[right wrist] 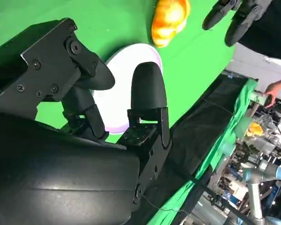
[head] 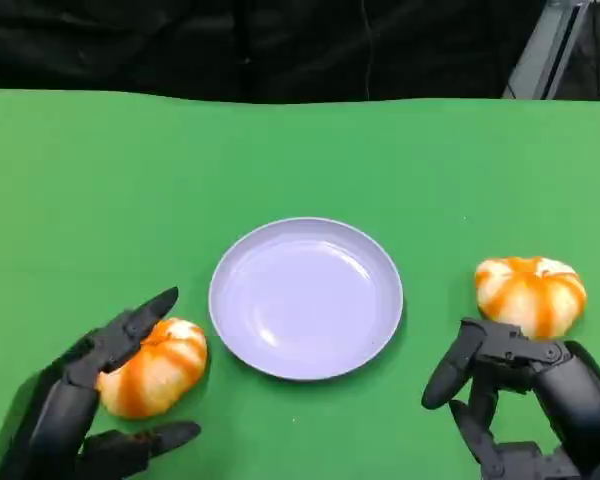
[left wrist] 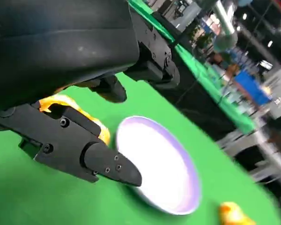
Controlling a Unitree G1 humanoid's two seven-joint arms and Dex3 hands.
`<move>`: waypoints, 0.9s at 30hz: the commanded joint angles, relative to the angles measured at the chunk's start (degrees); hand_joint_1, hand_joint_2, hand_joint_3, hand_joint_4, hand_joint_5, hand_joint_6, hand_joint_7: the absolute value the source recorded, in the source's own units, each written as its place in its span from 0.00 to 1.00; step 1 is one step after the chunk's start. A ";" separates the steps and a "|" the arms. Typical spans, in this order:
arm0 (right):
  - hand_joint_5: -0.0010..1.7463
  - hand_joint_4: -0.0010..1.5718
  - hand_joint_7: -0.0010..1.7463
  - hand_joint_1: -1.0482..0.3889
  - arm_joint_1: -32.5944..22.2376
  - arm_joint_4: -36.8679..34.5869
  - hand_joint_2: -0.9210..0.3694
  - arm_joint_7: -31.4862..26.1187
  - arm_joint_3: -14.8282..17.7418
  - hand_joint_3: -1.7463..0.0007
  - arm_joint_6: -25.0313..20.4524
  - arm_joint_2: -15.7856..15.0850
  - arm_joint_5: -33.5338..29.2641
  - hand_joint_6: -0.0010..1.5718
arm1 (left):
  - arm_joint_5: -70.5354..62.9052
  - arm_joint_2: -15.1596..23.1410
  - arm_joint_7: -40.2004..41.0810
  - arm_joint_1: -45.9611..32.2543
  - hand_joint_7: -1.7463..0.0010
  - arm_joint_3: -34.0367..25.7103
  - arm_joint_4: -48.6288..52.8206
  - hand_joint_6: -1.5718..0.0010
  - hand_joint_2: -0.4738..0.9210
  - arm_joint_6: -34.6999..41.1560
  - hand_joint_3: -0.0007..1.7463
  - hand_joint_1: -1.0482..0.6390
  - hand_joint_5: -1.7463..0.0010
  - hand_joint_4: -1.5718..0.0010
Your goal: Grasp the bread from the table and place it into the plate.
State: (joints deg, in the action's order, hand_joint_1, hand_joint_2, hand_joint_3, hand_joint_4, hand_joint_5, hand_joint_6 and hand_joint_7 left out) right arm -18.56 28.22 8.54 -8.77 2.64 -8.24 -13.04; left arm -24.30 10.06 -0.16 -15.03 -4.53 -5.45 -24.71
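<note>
Left robot hand point(head: 90, 400): mine, fingers spread around the orange-striped round bread roll point(head: 152, 366), not yet clamped; roll on green counter point(head: 100, 200), beside lilac round plate point(head: 306, 297). Right robot hand point(head: 525, 400): fingers apart, empty. Advice: close evenly, lift clear of rim.

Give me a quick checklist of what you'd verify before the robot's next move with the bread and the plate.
1. Round lavender plate empty and ready to receive: ok.
2. Left hand around the orange-striped bread roll on its side of the plate: ok, fingers sit on either side of it.
3. Firm grip on that roll: cannot tell; it looks to rest on the green table.
4. Path from that roll to the plate free: ok.
5. Right hand out of the way: ok, it is near the second orange-striped roll and holds nothing.
</note>
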 commanded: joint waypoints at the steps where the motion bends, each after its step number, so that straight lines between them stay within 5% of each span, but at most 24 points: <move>1: 0.96 0.51 0.79 0.77 -0.41 1.22 0.42 -0.55 -0.27 0.27 -0.61 -0.11 -0.47 0.46 | -10.26 4.41 3.58 1.86 1.00 1.12 -0.09 0.80 1.00 2.43 0.01 0.32 0.69 0.89; 7: 0.95 0.50 0.79 0.78 -0.60 1.81 0.43 -0.46 -0.48 0.26 -1.19 -0.08 -0.12 0.46 | -25.21 6.26 1.17 4.30 0.98 5.75 -3.31 0.75 1.00 15.58 0.03 0.30 0.62 0.89; 12: 0.95 0.50 0.79 0.77 -0.49 2.61 0.44 -0.21 -0.59 0.26 -2.17 -0.40 -0.59 0.46 | -32.25 6.27 -0.73 8.50 0.99 10.66 -0.42 0.67 1.00 25.02 0.02 0.35 0.70 0.76; 23: 0.96 0.51 0.78 0.77 -1.17 3.07 0.42 -0.02 -0.55 0.28 -2.02 -0.70 -0.18 0.46 | -34.36 6.32 0.11 18.03 0.99 18.83 14.34 0.64 1.00 35.88 0.08 0.39 0.77 0.66; 25: 0.96 0.51 0.78 0.76 -1.29 3.32 0.41 -0.10 -0.66 0.29 -2.38 -0.65 -0.43 0.46 | -31.83 6.46 4.23 18.60 0.97 18.39 16.15 0.58 1.00 33.62 0.08 0.43 0.71 0.60; 27: 0.96 0.51 0.78 0.76 -1.28 3.40 0.41 -0.10 -0.69 0.29 -2.52 -0.70 -0.60 0.46 | -29.48 6.60 8.90 18.53 0.96 17.76 17.15 0.43 1.00 30.98 0.10 0.50 0.34 0.63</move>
State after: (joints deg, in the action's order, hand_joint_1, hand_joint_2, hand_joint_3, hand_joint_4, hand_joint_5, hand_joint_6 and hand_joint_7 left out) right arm -19.51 30.60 8.42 -9.62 0.73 -8.38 -13.50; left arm -56.44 15.53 4.10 3.93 13.97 9.42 8.67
